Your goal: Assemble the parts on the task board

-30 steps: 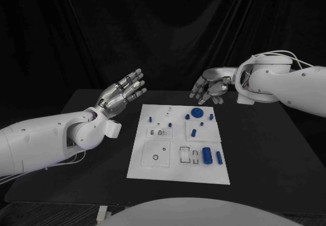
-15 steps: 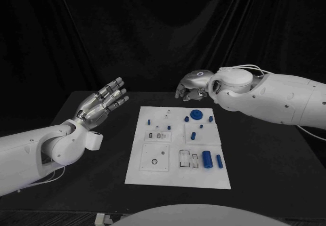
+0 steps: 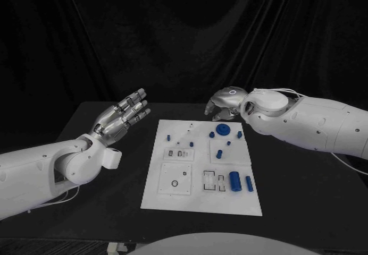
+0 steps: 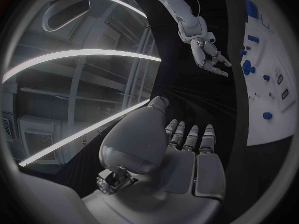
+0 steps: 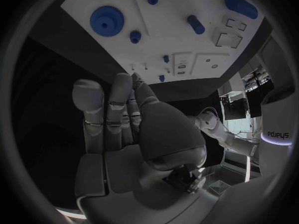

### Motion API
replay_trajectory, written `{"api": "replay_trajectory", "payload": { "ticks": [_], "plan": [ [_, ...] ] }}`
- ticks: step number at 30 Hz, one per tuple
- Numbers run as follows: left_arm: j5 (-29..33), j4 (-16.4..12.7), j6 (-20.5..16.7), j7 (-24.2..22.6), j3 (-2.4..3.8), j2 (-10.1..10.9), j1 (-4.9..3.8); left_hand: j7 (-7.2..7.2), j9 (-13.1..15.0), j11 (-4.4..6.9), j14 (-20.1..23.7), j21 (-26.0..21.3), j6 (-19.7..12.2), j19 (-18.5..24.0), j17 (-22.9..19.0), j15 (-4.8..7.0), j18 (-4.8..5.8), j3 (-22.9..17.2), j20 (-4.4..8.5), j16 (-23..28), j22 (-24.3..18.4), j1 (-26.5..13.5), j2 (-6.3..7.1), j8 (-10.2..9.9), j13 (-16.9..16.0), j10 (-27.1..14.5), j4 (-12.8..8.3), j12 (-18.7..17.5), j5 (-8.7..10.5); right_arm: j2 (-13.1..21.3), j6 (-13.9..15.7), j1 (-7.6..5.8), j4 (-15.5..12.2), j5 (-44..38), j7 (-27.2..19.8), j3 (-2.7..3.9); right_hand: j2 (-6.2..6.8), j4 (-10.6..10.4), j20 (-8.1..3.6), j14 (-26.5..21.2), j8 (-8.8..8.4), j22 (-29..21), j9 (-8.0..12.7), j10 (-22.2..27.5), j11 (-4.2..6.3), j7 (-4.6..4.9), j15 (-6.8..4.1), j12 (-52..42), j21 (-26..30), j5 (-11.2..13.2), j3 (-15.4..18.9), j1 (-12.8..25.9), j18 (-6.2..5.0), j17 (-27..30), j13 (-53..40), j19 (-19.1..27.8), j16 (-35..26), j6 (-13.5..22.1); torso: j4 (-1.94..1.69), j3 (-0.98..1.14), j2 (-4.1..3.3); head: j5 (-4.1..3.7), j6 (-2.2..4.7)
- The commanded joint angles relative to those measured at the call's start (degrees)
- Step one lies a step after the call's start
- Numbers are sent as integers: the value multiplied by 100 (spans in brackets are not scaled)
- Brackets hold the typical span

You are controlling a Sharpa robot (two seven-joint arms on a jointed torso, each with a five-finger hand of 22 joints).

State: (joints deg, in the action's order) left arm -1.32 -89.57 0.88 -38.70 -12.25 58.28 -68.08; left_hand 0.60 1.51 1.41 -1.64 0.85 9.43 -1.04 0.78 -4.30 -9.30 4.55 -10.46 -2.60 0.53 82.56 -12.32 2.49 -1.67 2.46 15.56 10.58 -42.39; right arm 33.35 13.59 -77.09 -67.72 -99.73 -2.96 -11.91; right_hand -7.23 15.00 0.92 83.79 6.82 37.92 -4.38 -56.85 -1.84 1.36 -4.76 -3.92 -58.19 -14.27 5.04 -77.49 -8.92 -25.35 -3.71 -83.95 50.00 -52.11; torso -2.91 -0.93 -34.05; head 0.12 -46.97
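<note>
The board (image 3: 201,192) lies flat in the middle of the bench (image 3: 307,175), a white plate dotted with blue parts. The gear (image 3: 222,128) sits near the far edge, with small pegs (image 3: 211,134) beside it and another peg (image 3: 168,137) toward the left side. A longer pin (image 3: 218,154) lies mid-board. Down at the near right, the fat cylinder (image 3: 234,181) lies just beside a slimmer rod (image 3: 248,183).

Left robot hand (image 3: 121,117) hangs over the bench left of the board, palm facing inward, fingers (image 3: 138,102) straight and apart, holding nothing; its wrist view shows the same flat, spread palm (image 4: 187,159). Right robot hand (image 3: 224,105) hovers just beyond the board's far edge, above the gear's end; from the head view the fingers look bent downward, and the wrist view shows them bent too, nothing in them. From that wrist, the gear (image 5: 106,19) and the board (image 5: 187,45) lie just ahead of the fingertips, not touched
</note>
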Motion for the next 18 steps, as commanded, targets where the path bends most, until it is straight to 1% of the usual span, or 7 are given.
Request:
{"api": "replay_trajectory", "payload": {
  "ticks": [1,3,7,10,15,17,18],
  "plan": [
    [-16,11,105,-324,6,-3,4,-20,-4,-54,19,-15,-7,-8,-5,3,-51,-20,47,23,-5,20,39,-30,6,-10,6,-35,-5,7,122,40,25,-113,-99,5,37,-97,-13,-34,-55,90,3,93,-18,81,13,-7,-81,121,-7,116,81,-62,-1,-57,92,6,14,-7,-34,11,24],
    [-16,26,150,-292,6,-14,4,-8,-7,-61,17,-11,-20,-15,-3,-12,-49,-31,40,19,-2,27,33,-37,8,-17,3,-51,-9,22,82,55,31,-113,-103,5,65,-143,-6,-38,-99,142,20,151,-25,116,18,5,-121,180,-22,143,85,-88,4,-48,136,48,17,-11,-49,11,43],
    [-16,42,226,-251,5,-44,4,3,-9,-66,16,-9,-38,-19,-2,-39,-43,-51,21,16,0,41,23,-48,12,-31,-5,-79,-15,61,11,76,41,-113,-107,5,112,-222,4,-51,-171,200,44,218,-42,128,30,8,-166,250,-56,170,87,-99,6,-27,182,119,4,-13,-57,-2,59],
    [-16,48,294,-248,5,-59,5,6,-10,-72,20,-11,-42,-15,-4,-48,-41,-62,13,22,-1,48,20,-52,15,-42,-10,-99,-17,85,-33,104,71,-113,-115,5,127,-250,9,-58,-205,224,54,238,-55,140,38,9,-184,265,-80,163,88,-100,7,-18,197,155,16,-13,-36,3,33],
    [-16,54,302,-320,5,-50,5,6,-10,-95,23,-10,-46,-17,-4,-58,-38,-77,3,23,0,60,19,-57,16,-53,-21,-113,-12,102,-12,197,164,-113,-148,5,132,-303,27,-70,-206,284,45,104,-75,157,54,-53,-224,246,-147,131,91,-131,-7,7,246,96,15,-14,-32,-2,4],
    [-16,56,312,-325,5,-43,6,6,-8,-97,20,-8,-36,-20,-3,-58,-38,-77,3,19,2,60,19,-55,15,-52,-22,-108,-12,103,9,234,196,-113,-166,5,140,-320,32,-71,-209,325,44,26,-70,161,53,-77,-250,220,-179,114,94,-169,-9,18,283,70,15,-14,-34,5,-1],
    [-16,56,324,-323,5,-39,6,5,-7,-98,22,-10,-31,-17,-3,-58,-38,-78,3,21,0,61,19,-54,15,-52,-23,-108,-12,101,34,257,217,-113,-178,5,143,-321,33,-71,-212,334,44,12,-68,163,53,-80,-256,207,-187,107,93,-180,-8,20,293,68,17,-15,-31,19,-21]
  ]
}}
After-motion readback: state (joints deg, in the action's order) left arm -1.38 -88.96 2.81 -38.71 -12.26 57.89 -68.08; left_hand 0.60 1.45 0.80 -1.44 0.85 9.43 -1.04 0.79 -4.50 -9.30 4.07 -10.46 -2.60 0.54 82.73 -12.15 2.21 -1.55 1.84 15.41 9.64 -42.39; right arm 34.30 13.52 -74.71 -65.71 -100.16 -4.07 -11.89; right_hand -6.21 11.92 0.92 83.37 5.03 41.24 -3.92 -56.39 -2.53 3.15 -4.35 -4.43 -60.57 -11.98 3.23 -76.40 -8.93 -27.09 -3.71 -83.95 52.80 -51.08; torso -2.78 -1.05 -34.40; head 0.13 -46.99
